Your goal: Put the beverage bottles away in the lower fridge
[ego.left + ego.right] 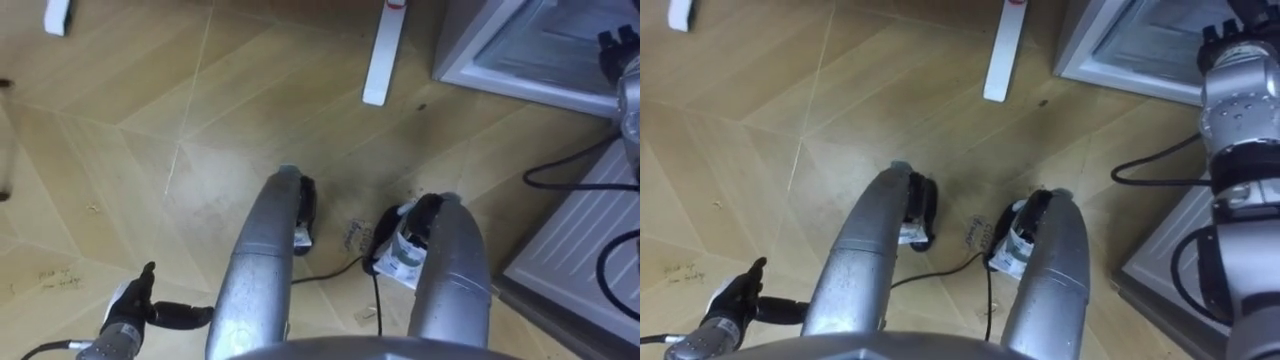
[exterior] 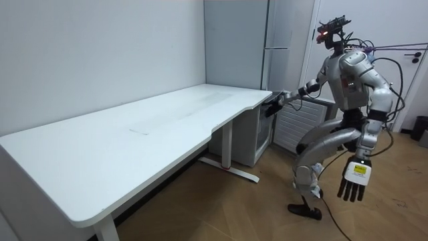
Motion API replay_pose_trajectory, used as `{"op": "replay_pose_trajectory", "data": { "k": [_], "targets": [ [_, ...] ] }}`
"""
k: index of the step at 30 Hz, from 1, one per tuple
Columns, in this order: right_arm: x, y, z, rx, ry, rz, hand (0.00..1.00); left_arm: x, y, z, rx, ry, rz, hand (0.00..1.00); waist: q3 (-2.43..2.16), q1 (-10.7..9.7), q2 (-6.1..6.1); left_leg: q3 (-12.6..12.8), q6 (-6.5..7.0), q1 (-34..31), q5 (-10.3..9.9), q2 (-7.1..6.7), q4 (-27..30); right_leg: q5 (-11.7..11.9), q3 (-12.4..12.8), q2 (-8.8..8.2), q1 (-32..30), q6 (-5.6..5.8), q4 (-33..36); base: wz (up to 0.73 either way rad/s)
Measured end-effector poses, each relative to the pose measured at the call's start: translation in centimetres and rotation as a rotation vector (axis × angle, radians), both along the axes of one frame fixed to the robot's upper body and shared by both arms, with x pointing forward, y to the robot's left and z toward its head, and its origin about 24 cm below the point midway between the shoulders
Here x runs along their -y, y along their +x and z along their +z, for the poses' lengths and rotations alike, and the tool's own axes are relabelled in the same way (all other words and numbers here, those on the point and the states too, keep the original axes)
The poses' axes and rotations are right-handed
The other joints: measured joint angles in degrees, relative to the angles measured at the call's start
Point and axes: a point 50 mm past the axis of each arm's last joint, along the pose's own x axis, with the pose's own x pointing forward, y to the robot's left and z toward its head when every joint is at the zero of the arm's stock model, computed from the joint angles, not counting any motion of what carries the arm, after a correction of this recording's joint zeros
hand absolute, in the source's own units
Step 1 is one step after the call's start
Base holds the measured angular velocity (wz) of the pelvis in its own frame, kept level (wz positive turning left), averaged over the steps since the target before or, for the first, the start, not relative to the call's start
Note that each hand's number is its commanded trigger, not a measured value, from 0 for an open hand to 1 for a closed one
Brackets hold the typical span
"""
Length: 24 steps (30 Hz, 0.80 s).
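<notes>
**Left eye view.** The floor (image 1: 150, 130) was pale wood, matt, with boards meeting at angles. The left hand (image 1: 128, 305) sat low at the lower left. Its dark fingers (image 1: 148, 275) were loose and spread, holding nothing. The right hand (image 1: 618, 45) was at the top right edge, dark above a silver wrist. Its fingers were cut off there, so I could not tell whether they were wide or closed.

Just left of those right fingers was the lower fridge (image 1: 520, 65), open. It had a white, square-cornered frame around a smooth, pale bluish, glassy surface. Well below the right fingers was a white ribbed panel (image 1: 585, 240), flat with straight parallel ridges. A long, narrow white bench foot (image 1: 383, 55) lay between the two sets of fingers, nearer the right ones.

**Right eye view.** This showed the same layout. The left hand (image 1: 730, 300) was slack and empty. The fridge frame was just left of the right hand (image 1: 1230, 28).

**Room view.** The robot stood with knees bent at the end of the bench (image 2: 134, 134), which had a smooth white top with a curved edge. It faced the tall grey fridge (image 2: 234, 53). The right hand (image 2: 271, 107) reached forward to the open lower fridge, and I could not tell its grip. The left hand (image 2: 353, 181) hung by the thigh, fingers straight down and empty, well apart from the fridge.
</notes>
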Motion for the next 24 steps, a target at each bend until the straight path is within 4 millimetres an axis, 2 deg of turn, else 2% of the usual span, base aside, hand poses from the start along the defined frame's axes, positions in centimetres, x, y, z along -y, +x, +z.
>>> {"op": "replay_pose_trajectory", "data": {
  "k": [4,6,8,10,15,17,21,23,24],
  "targets": [
    [0.1,-0.5,-1.3,-0.023,-0.006,0.04,0.0,0.0,0.1,0.0,-0.005,-0.012,-0.007,0.0,0.05,-0.4,0.58,-1.4,-0.48,3.2,0.5,-0.12,-2.9,0.5,-1.9,0.43,4.2,-0.74,-3.4,0.07],
    [0.3,-0.9,-2.1,-0.062,-0.052,0.075,0.0,0.0,0.2,-0.1,-0.008,-0.022,-0.013,0.0,0.05,-0.6,0.81,-1.6,-0.31,4.4,0.6,-0.03,-3.9,0.6,-2.3,0.66,5.7,-0.67,-4.5,-0.02],
    [0.4,-1.3,-2.9,-0.1,-0.126,0.138,0.0,-0.1,0.2,-0.2,-0.017,-0.024,-0.012,0.0,0.3,-0.4,1.14,-1.3,-0.3,6.2,0.6,0.77,-4.7,1.0,-2.3,1.65,7.5,-0.45,-6.1,-0.16],
    [0.7,-1.7,-3.5,-0.129,-0.173,0.173,0.0,-0.2,0.6,-0.2,-0.019,-0.028,-0.014,0.0,0.43,-0.4,1.39,-1.4,-0.35,7.6,0.6,0.86,-5.8,1.1,-2.4,1.99,8.9,-0.3,-7.4,-0.06],
    [2.8,-4.5,-5.6,-0.307,-0.453,0.351,0.0,-0.8,0.6,-0.2,-0.014,-0.015,-0.004,0.0,0.42,-0.2,1.9,-1.6,-0.55,11.7,0.8,0.87,-9.2,1.5,-3.5,2.36,13.4,0.1,-11.1,0.02],
    [3.2,-5.8,-6.7,-0.419,-0.592,0.482,0.0,-1.2,0.0,-0.4,-0.044,0.006,-0.007,0.0,0.41,0.0,2.31,-1.7,-0.75,14.3,1.1,1.69,-11.8,2.3,-4.3,3.51,16.6,0.35,-14.6,-0.03],
    [3.1,-7.7,-8.7,-0.538,-0.676,0.631,0.0,-1.4,-0.2,-0.6,-0.063,0.018,-0.004,0.0,0.28,-0.1,2.34,-2.0,-0.95,17.7,2.2,1.72,-16.2,3.7,-5.1,4.65,20.3,0.98,-19.7,0.02],
    [2.7,-10.4,-11.2,-0.633,-0.658,0.696,0.0,-1.4,-0.1,-0.7,-0.065,0.02,0.001,0.0,0.11,-0.1,2.51,-2.0,-0.9,21.0,3.0,1.71,-19.6,4.5,-5.9,5.14,24.3,1.66,-23.6,0.14],
    [2.4,-11.0,-11.9,-0.647,-0.644,0.712,0.0,-1.5,-0.1,-0.7,-0.066,0.022,0.003,0.0,0.05,-0.2,2.52,-2.0,-0.9,21.8,3.2,1.71,-20.5,4.7,-6.2,5.26,25.3,1.79,-24.7,0.14]
  ]
}}
